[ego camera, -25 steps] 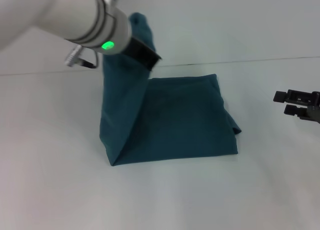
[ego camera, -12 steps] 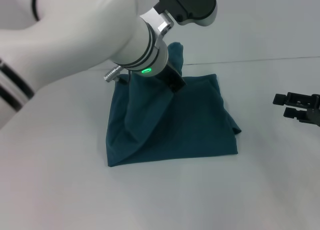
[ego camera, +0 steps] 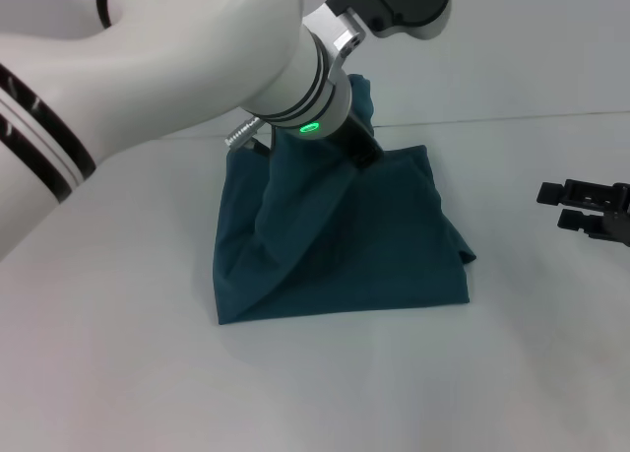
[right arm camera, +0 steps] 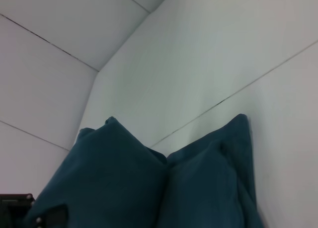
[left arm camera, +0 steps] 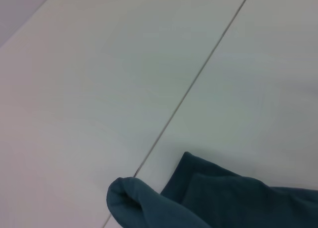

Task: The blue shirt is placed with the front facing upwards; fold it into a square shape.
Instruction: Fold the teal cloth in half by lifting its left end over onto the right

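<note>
The blue shirt [ego camera: 384, 245] lies folded on the white table, plain teal with no lettering showing. My left gripper [ego camera: 360, 149] is shut on a flap of its left side and holds it raised over the shirt's back middle, so the cloth hangs in a slanted fold down to the front left corner. The lifted cloth tip also shows in the left wrist view [left arm camera: 144, 203]. The right wrist view shows the shirt [right arm camera: 198, 188] from the side, with its raised peak. My right gripper [ego camera: 581, 206] is open and empty, parked to the right of the shirt.
The white table [ego camera: 118, 354] spreads all round the shirt. A thin seam line [ego camera: 532, 117] crosses it behind the shirt. My left arm's white body fills the upper left of the head view.
My left gripper has carried the lifted flap to the right, from above the shirt's left edge to over its back middle. The right gripper has not moved.
</note>
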Available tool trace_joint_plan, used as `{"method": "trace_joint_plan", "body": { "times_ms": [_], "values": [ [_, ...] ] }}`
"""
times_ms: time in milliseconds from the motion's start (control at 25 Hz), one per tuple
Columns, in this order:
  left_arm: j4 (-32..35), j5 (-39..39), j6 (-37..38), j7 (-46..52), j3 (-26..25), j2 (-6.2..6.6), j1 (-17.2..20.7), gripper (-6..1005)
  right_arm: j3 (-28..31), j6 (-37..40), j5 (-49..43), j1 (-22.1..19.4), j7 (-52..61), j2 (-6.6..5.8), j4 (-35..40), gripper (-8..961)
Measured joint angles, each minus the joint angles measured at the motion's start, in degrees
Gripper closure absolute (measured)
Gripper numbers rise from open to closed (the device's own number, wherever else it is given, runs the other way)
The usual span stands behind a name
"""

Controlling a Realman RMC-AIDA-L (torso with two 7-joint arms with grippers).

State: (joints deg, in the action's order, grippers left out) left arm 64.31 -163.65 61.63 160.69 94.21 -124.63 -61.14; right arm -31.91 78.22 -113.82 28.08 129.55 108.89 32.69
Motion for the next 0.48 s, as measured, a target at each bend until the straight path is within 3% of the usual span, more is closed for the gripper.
{"method": "trace_joint_plan", "body": {
  "times_ms": [480],
  "values": [
    [-3.0, 0.0, -2.4, 1.4, -1.1, 0.05, -0.5, 919, 0.1, -0.1, 0.0, 0.0, 0.2, 0.0, 0.0, 159]
  ]
}}
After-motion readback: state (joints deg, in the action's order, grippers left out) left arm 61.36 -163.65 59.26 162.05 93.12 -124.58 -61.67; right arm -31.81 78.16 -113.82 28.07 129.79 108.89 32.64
